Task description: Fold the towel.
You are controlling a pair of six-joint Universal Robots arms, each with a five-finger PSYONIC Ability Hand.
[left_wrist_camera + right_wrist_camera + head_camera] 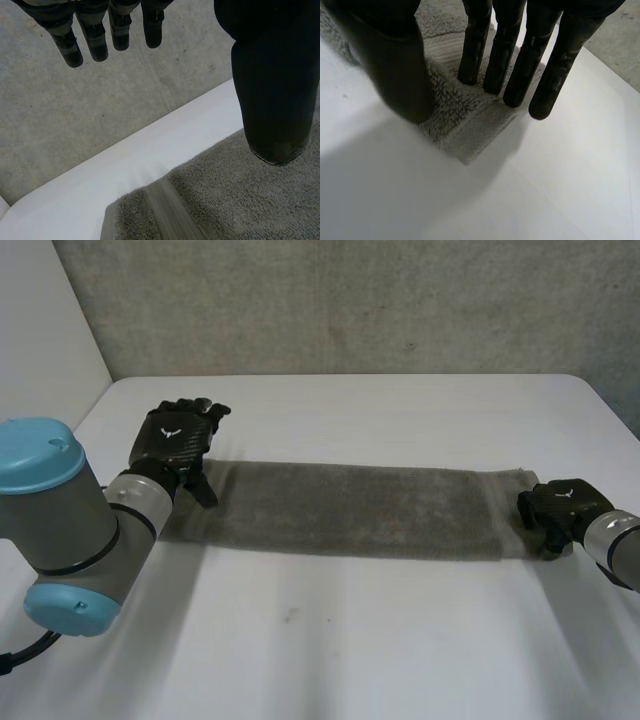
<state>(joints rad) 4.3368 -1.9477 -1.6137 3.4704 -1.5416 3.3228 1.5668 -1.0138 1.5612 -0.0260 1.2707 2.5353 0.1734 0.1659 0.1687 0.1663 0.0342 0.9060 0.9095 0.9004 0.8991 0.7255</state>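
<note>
A grey towel, folded into a long narrow strip, lies flat across the white table. My left hand hovers over the towel's left end with its fingers straight and spread and its thumb above the cloth, holding nothing. My right hand is down on the towel's right end. There its fingers stand on the far side of the near corner and the thumb on the near side, with the cloth pinched between them.
A concrete wall rises behind the table's far edge. Bare table stretches in front of the towel and behind it. The left arm's big grey joint stands at the near left.
</note>
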